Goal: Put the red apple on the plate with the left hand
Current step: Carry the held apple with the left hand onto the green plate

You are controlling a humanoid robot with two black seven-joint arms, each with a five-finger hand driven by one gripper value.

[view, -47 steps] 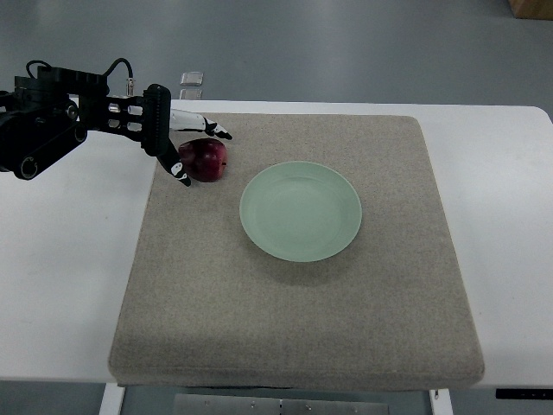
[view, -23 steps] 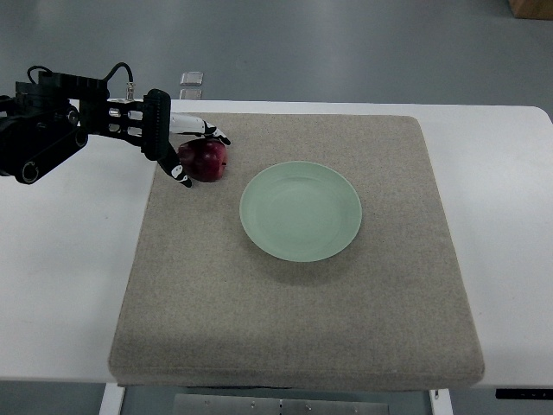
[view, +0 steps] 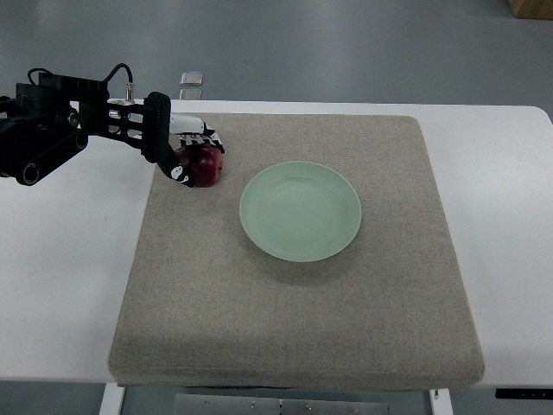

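Observation:
A dark red apple lies on the grey felt mat, left of a pale green plate. My left hand reaches in from the left edge and its fingers curl over the top and left side of the apple, closing around it. The apple rests on the mat, a short gap from the plate's left rim. The plate holds nothing. My right arm does not show.
The mat covers most of a white table. A small clear object lies on the floor beyond the table's far edge. A brown box corner shows at the top right.
The left hand's fingers have closed down from a spread pose onto the apple. The apple has shifted slightly left and toward the hand.

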